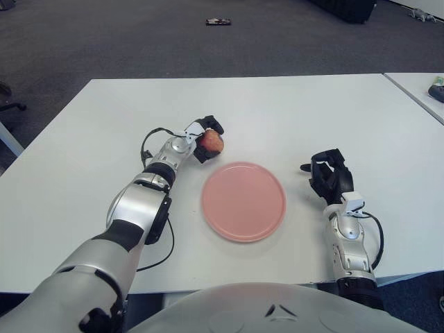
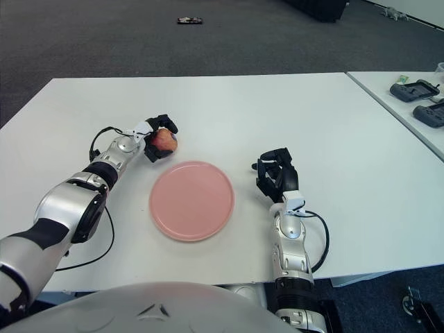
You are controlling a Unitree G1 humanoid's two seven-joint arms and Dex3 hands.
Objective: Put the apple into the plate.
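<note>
Just one apple [image 1: 213,141] clutched in left hand [image 1: 202,139], one pink plate [image 1: 243,201], right hand [image 1: 329,175] curled, holding nothing

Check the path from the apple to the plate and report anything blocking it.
Nothing visible blocks it. The left hand grips the apple just beyond the pink plate's far-left rim, with only bare table between. The right hand shows right of the plate.
</note>
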